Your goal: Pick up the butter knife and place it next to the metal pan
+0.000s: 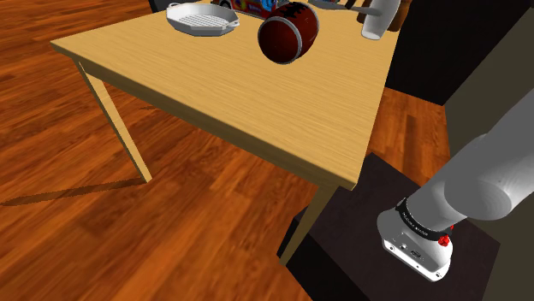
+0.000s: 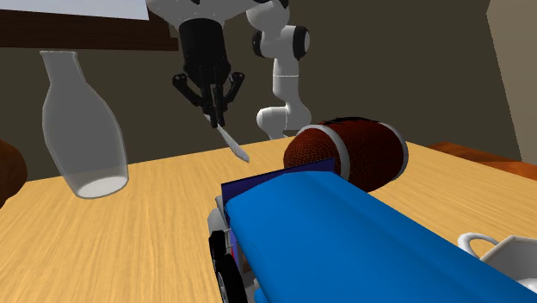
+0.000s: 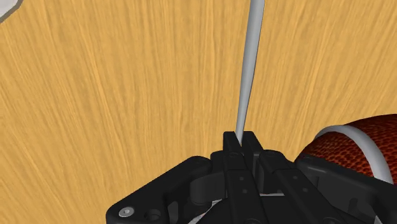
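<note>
Big wood counter point(image 1: 257, 94) holds the stuff. White pan point(image 1: 203, 19) sits at its far corner w/ bare room beside it. Black pincer point(image 2: 215, 116) hangs over the counter, clenched on one end of the butter knife point(image 2: 232, 142). Blade slants down, prob. ready to lay by the pan.

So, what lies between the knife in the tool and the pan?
A dark red football lying on its side, seen in the second exterior view between the knife and the white pan.
</note>
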`<state>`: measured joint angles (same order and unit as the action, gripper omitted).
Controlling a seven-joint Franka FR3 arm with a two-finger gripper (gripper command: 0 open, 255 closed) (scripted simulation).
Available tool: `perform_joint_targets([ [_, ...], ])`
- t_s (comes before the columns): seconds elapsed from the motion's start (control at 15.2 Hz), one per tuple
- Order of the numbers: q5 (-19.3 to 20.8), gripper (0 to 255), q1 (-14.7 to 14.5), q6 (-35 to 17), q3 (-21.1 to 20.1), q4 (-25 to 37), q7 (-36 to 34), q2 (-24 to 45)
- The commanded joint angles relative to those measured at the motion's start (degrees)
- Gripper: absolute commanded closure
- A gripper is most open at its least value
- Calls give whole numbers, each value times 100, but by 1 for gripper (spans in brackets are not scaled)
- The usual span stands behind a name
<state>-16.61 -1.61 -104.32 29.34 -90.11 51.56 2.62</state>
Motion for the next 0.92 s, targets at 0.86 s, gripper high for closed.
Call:
perform_joint_targets([
  [0.86,483,255,-987,-431,-890,62,-1905,55],
])
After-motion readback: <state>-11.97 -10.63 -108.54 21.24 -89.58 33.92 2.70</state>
